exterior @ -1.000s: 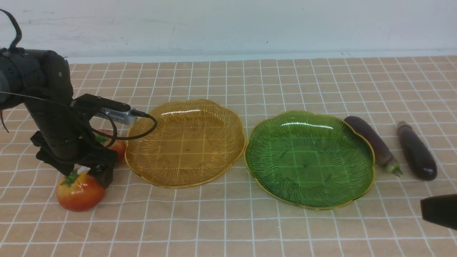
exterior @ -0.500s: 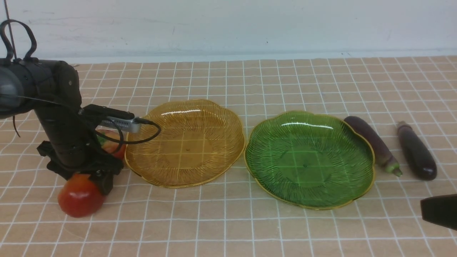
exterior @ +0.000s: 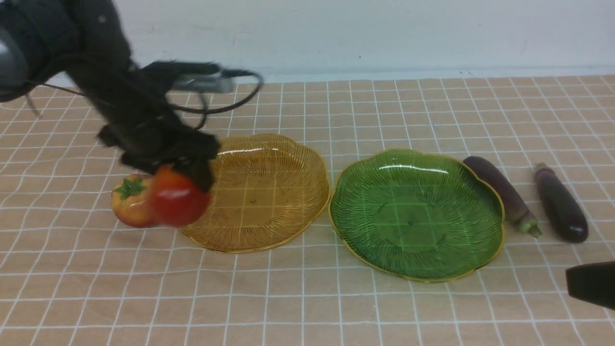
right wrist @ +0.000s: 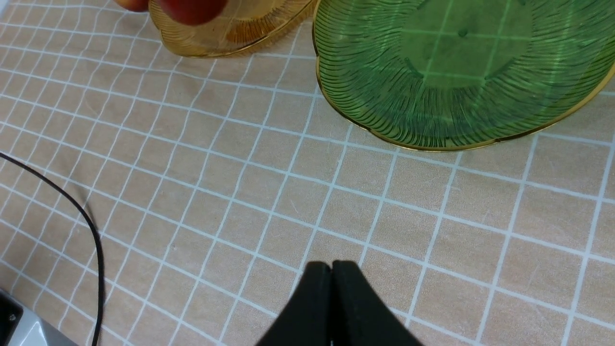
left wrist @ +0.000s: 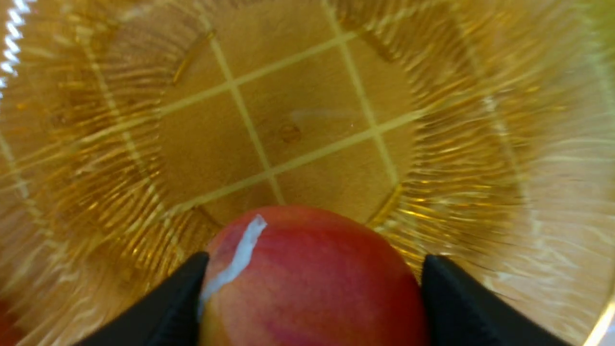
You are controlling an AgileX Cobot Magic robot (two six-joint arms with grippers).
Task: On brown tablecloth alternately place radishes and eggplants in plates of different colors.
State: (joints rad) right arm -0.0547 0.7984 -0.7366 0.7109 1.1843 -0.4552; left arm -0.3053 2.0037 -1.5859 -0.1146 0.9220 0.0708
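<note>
My left gripper (exterior: 185,180) is shut on a red tomato (exterior: 177,197) and holds it in the air over the left edge of the amber plate (exterior: 269,192). In the left wrist view the tomato (left wrist: 307,283) sits between both black fingers above the amber plate (left wrist: 480,120). The second tomato (exterior: 129,201) lies on the brown tablecloth (exterior: 288,298) just left of that plate. The green plate (exterior: 456,250) is empty. Two purple eggplants (exterior: 504,192) (exterior: 561,204) lie to its right. My right gripper (right wrist: 331,265) is shut and empty above the cloth, near the green plate (right wrist: 432,96).
A black cable (right wrist: 91,230) lies across the cloth near the front edge in the right wrist view. The white wall (exterior: 336,33) stands behind the table. My right arm's tip (exterior: 591,284) shows at the front right.
My left gripper has lifted the tomato off the cloth and carried it up and right toward the amber plate. The right arm has not moved.
</note>
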